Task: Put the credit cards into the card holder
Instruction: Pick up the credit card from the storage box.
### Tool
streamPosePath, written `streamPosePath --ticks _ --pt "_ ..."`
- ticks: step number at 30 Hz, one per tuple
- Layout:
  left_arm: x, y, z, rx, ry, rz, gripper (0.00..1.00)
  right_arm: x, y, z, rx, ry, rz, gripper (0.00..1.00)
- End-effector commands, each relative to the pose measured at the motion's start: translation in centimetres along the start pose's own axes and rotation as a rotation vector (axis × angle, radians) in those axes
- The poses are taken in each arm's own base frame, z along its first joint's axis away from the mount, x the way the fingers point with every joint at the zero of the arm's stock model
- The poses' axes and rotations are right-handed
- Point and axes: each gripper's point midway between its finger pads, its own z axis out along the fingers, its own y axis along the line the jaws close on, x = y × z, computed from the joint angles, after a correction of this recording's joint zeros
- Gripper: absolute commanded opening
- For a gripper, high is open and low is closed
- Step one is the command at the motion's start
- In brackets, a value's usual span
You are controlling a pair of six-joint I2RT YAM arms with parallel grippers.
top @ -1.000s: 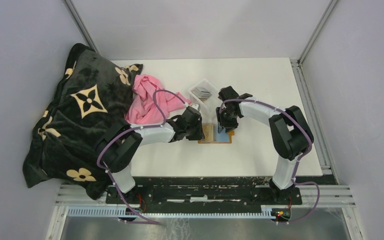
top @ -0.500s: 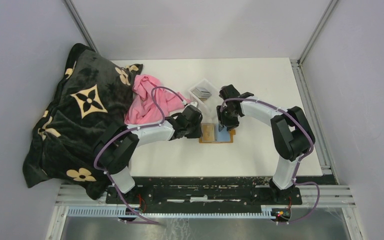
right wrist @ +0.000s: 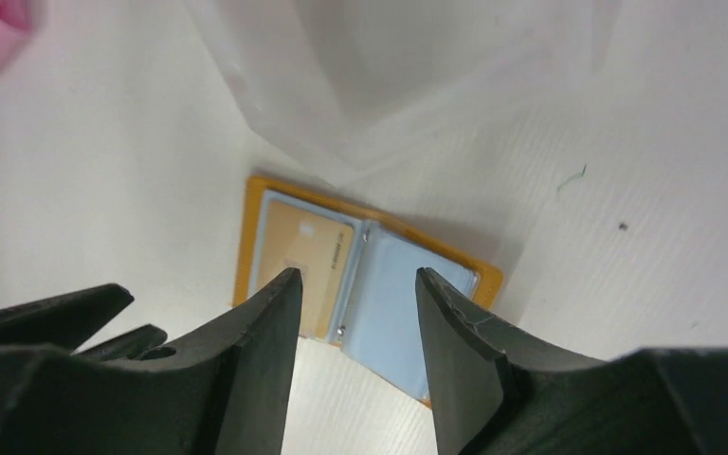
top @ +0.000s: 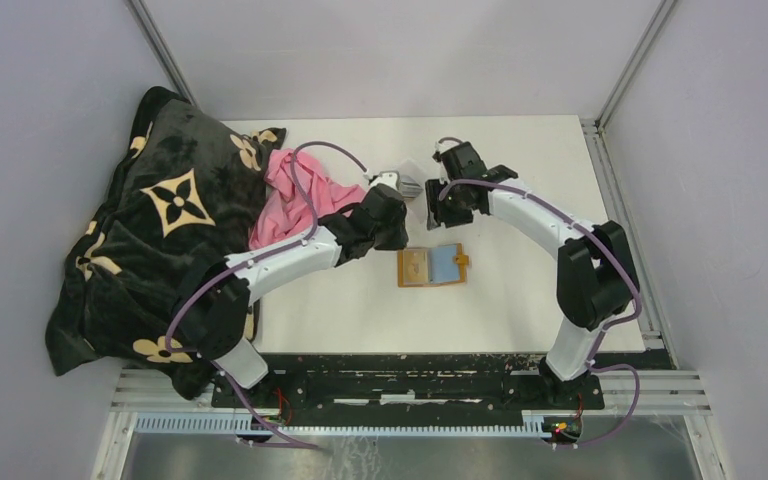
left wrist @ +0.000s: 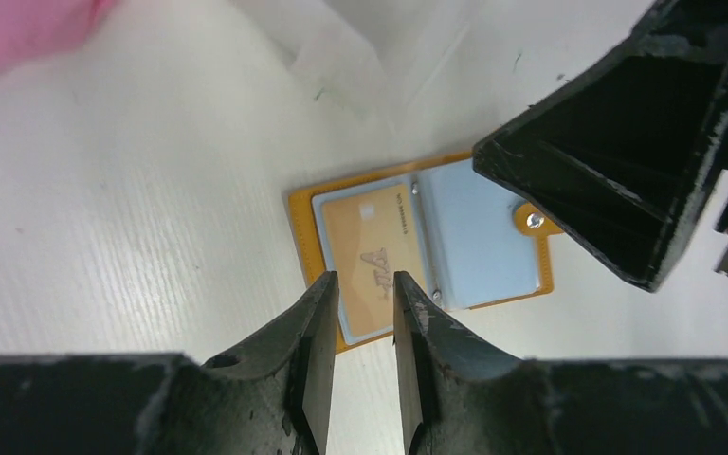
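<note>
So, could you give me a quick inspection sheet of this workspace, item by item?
Surface: white table, with a few tiny dark specks.
Job's things: card holder lies open and flat, with a tan card on one panel and a bluish card on the other. Some grey cards sit in a clear tray behind it.
Clutter: pink cloth and a black flowered blanket on the left side.
Jaws: left jaws slightly apart, right jaws wider apart; both are empty and touching nothing.
Cables: purple cables loop along both arms.
Surroundings: plain grey walls and metal frame posts.
</note>
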Motion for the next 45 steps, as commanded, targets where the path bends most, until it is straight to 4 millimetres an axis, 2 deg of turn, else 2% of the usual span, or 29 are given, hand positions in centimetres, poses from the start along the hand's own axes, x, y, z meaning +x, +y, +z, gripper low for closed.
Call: streamPosePath --ticks 1,3,6,7,9,10,11,13,15,17,18,20,25,28,31,33,45 --pt "-7.6 -1.4 -5.2 0.01 -0.219 0.041 0.36 -8.0 2.1 -6.1 -0.04 -0.269 -0.102 0.55" --pt "-9.9 -1.8 -7.3 0.023 -0.303 0.034 0.36 -10.6 2.3 -8.2 -0.021 -0.377 -0.142 0.58" --pt "-12.8 -1.7 -10.2 0.037 -0.436 0.012 0.37 -15.1 1.9 -11.2 0.028 -0.577 -0.155 0.71" --pt "-13.5 -1.8 -10.8 0.046 -0.472 0.002 0.47 -16.7 1.9 -12.0 0.02 -0.647 -0.128 0.71" --pt "-14.4 -1.6 -11.3 0.064 -0.505 -0.023 0.85 -19.1 1.8 -12.8 0.01 -0.738 -0.102 0.66" --pt "-14.7 -1.6 -11.0 0.087 -0.503 -0.032 0.95 -20.2 1.7 -13.1 0.01 -0.764 -0.098 0.63" --pt "-15.0 -1.4 -10.3 0.114 -0.489 -0.042 1.0 -21.1 1.7 -12.6 0.008 -0.765 -0.098 0.62" --pt "-15.2 -0.2 -8.3 0.135 -0.414 -0.111 0.99 -22.0 2.0 -11.0 -0.004 -0.711 -0.138 0.65" --pt "-14.8 1.4 -6.4 0.132 -0.327 -0.181 0.99 -22.1 2.6 -9.3 -0.028 -0.635 -0.176 0.8" --pt "-14.9 2.4 -5.7 0.121 -0.327 -0.191 0.99 -21.5 4.0 -7.3 -0.123 -0.579 -0.221 0.99" --pt "-14.9 2.8 -5.6 0.131 -0.346 -0.2 0.99 -21.2 4.6 -6.5 -0.158 -0.558 -0.242 1.0" --pt "-14.7 3.8 -5.0 0.137 -0.356 -0.251 0.99 -21.0 5.3 -5.3 -0.201 -0.533 -0.262 0.99" --pt "-13.7 5.0 -2.8 0.086 -0.315 -0.275 0.99 -21.2 5.0 -3.4 -0.193 -0.528 -0.283 0.99" --pt "-13.5 5.4 -2.3 0.073 -0.312 -0.299 0.98 -21.4 4.8 -2.6 -0.179 -0.519 -0.303 0.89" --pt "-13.1 6.1 -1.8 0.038 -0.309 -0.32 0.93 -21.1 4.7 -1.3 -0.173 -0.479 -0.335 0.77" --pt "-12.7 6.7 -1.6 0.011 -0.313 -0.34 0.92 -20.9 4.7 -0.6 -0.174 -0.455 -0.337 0.72" --pt "-11.5 8.0 -0.7 -0.051 -0.292 -0.38 0.92 -18.8 6.8 3.9 -0.255 -0.311 -0.341 0.73"
